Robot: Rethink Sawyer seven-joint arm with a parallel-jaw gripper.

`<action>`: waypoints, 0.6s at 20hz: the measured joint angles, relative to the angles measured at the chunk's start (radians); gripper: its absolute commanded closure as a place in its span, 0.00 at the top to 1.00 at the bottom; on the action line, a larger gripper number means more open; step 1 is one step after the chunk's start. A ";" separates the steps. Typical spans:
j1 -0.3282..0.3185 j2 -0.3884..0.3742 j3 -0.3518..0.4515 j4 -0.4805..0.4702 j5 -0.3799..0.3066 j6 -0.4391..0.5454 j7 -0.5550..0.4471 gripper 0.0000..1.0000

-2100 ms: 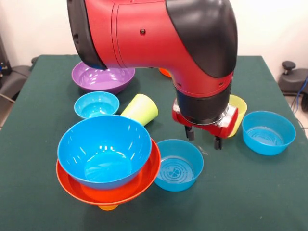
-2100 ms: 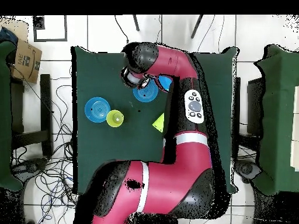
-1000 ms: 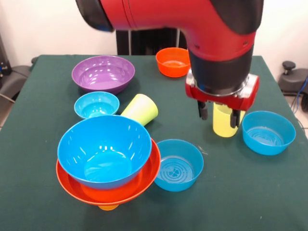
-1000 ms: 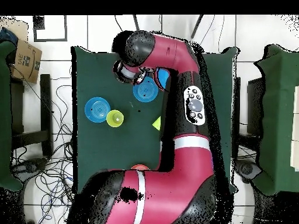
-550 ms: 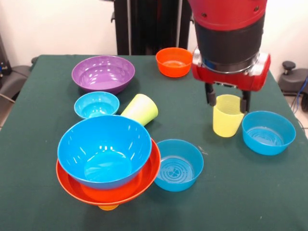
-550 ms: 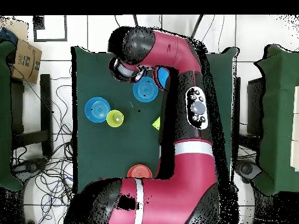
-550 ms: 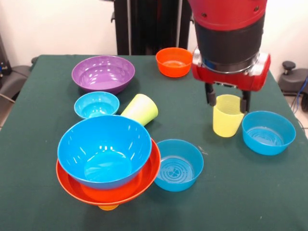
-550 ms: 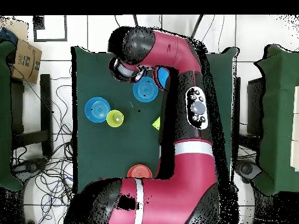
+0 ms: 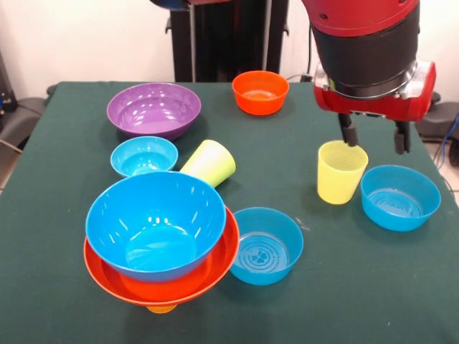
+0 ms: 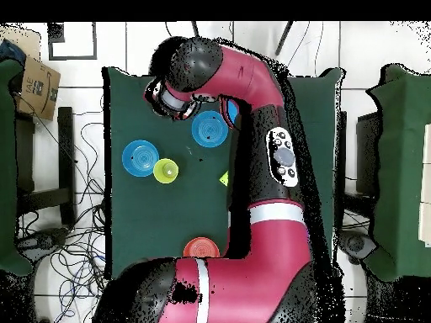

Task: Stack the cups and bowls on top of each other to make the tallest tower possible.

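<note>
The tower stands at the front left: a large blue bowl (image 9: 154,222) nested in a wider orange bowl (image 9: 163,285) over an orange cup (image 9: 161,309), of which only the bottom shows. My gripper (image 9: 374,136) is open and empty, high up and in front of the upright pale yellow cup (image 9: 341,172). Both fingers are nearer the front camera than the cup and a medium blue bowl (image 9: 400,197). The lime green cup (image 9: 210,163) lies on its side behind the tower. In the overhead view the yellow cup (image 10: 166,171) shows, but the arm hides the tower.
A second medium blue bowl (image 9: 267,246) sits right of the tower. A small blue bowl (image 9: 143,155), a large purple bowl (image 9: 153,109) and a small orange bowl (image 9: 260,92) stand further back. The table (image 9: 301,308) is covered in green cloth.
</note>
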 measured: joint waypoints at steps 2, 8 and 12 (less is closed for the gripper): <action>-0.001 0.004 0.005 0.004 0.009 0.000 0.000 1.00; -0.003 0.019 0.017 0.006 0.010 0.000 0.000 1.00; -0.006 0.046 0.025 0.006 0.010 0.000 0.000 1.00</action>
